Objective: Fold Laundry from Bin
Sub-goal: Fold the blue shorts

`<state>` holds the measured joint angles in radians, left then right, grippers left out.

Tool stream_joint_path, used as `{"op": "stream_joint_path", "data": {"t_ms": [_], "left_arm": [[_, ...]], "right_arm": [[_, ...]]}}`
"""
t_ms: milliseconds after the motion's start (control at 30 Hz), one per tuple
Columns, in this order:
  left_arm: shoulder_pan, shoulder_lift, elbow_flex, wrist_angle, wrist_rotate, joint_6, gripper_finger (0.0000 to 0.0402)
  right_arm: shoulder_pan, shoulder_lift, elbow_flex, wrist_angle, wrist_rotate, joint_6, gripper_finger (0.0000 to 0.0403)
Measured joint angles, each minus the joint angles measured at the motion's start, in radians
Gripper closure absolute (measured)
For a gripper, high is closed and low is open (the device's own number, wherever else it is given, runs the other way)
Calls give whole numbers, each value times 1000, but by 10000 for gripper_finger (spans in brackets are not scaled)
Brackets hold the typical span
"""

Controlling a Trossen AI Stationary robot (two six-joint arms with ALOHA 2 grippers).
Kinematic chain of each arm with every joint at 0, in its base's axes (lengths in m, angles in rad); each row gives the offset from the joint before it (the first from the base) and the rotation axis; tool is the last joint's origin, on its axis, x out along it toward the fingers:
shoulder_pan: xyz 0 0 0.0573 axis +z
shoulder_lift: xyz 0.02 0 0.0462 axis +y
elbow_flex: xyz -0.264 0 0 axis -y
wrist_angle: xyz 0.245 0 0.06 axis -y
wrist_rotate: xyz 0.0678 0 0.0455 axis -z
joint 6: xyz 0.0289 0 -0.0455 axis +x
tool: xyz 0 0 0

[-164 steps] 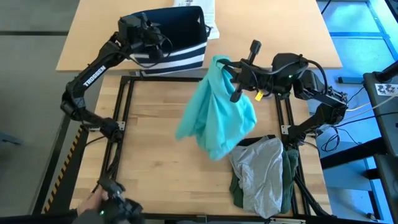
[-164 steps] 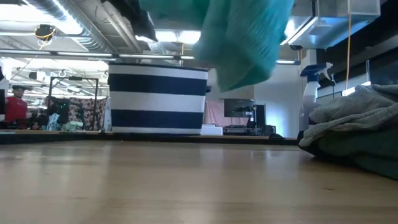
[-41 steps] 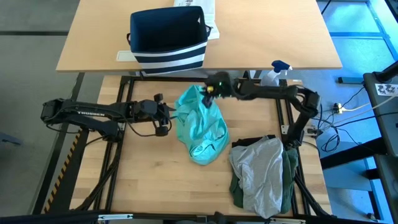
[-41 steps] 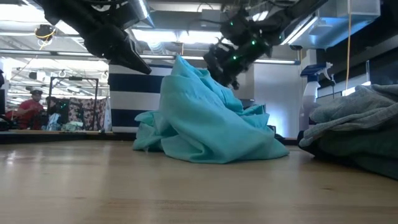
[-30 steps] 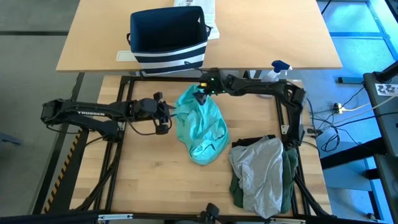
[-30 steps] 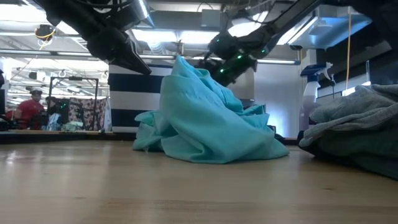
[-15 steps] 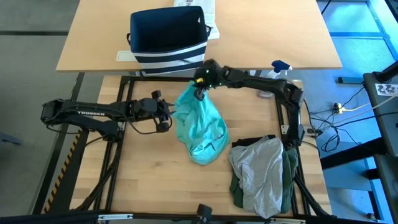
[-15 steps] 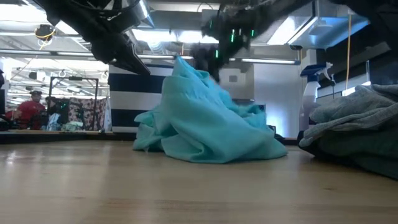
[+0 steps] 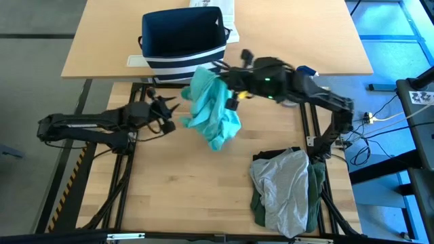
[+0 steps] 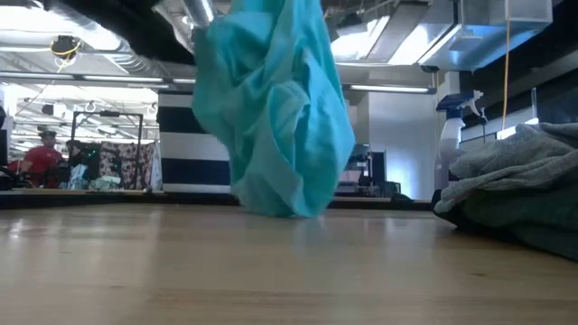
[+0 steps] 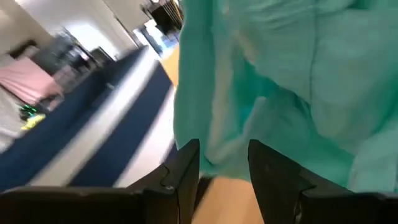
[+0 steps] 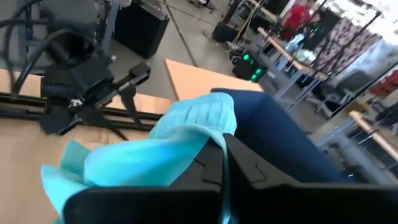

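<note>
The teal-green garment point(image 9: 211, 115) hangs bunched over the far middle of the table, also seen in the low view point(image 10: 275, 108). My right gripper point(image 9: 230, 90) is shut on its top. My left gripper point(image 9: 171, 115) stands just left of the garment with its fingers a little apart. In the left wrist view the garment's hanging edge point(image 11: 221, 165) shows between the left gripper's tips point(image 11: 224, 152). The navy striped bin point(image 9: 182, 41) stands on the far table behind the garment. My right gripper pinches a bunched fold at the garment's top, beside a ribbed edge point(image 12: 208, 124), between its two shut fingers point(image 12: 239, 174). The fingers come about level from the table's right. The garment hangs slack below them, its lowest end point(image 10: 289, 212) close over the tabletop. My left gripper has the garment's edge just beyond its fingertips; whether they touch it I cannot tell.
A light grey garment point(image 9: 283, 186) lies on dark green ones point(image 9: 317, 193) at the near right. A spray bottle point(image 9: 305, 70) stands by the far right. A white printed box point(image 9: 218, 10) sits behind the bin. The table's near left is bare wood point(image 9: 169, 196).
My right gripper has taken hold of the garment's top, risen steeply and rolled. The garment has gone from a heap on the table to a bunch hanging below the gripper, shifted toward the far edge. My left gripper has risen a little and drawn toward the table's left edge.
</note>
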<state>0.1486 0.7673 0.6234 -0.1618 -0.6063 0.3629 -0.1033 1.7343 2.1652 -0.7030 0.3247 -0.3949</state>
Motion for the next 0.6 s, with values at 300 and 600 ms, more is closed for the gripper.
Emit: {"op": "stream_joint_path", "data": {"t_ms": [300,600], "left_arm": [[0,-156,0,-33,300,-49,270],[42,-13,0,-5,557,-66,244]], "right_arm": [[188,3,81,-229,31,-28,402],[297,5,81,-274,30,0,403]]}}
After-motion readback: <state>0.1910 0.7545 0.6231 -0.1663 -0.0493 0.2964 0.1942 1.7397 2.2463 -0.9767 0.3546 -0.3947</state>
